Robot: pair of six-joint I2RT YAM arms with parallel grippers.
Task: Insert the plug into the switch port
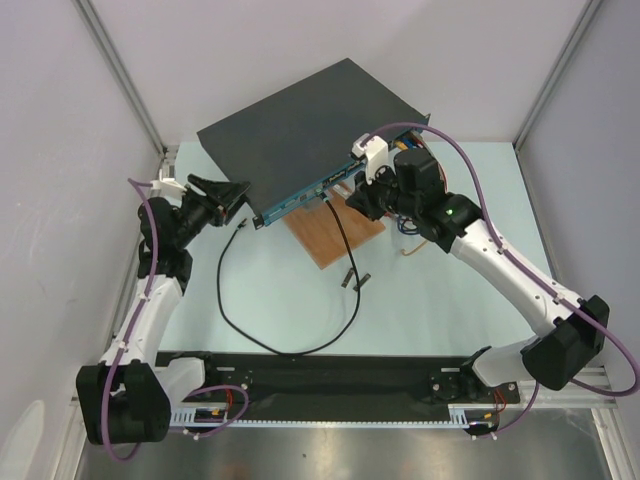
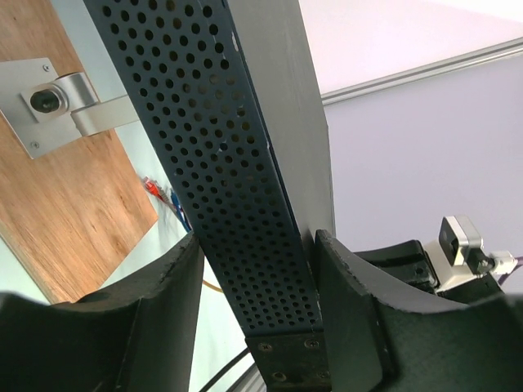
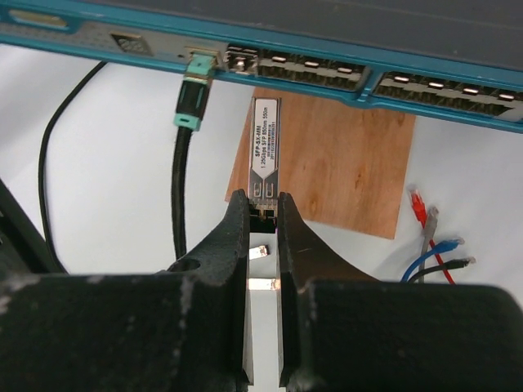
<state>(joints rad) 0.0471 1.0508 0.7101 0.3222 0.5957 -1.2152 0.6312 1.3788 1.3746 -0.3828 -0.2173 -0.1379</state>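
The switch point(image 1: 300, 125) is a flat black box with a teal front face point(image 3: 343, 90) carrying rows of ports. My right gripper point(image 3: 263, 200) is shut on the plug point(image 3: 265, 147), a silver labelled module. The plug points at the port row, its tip just short of the face. In the top view the right gripper point(image 1: 358, 195) sits at the front face's right part. My left gripper point(image 2: 257, 245) clamps the switch's perforated side wall point(image 2: 237, 204) at its left front corner point(image 1: 250, 205). One finger point(image 2: 351, 310) lies on the top face.
A black cable with a teal connector point(image 3: 194, 98) sits in a port left of the plug and loops over the table point(image 1: 260, 335). A wooden board point(image 1: 335, 235) lies under the switch's front. Two small modules point(image 1: 355, 278) lie near it. Coloured cables point(image 3: 433, 237) lie at the right.
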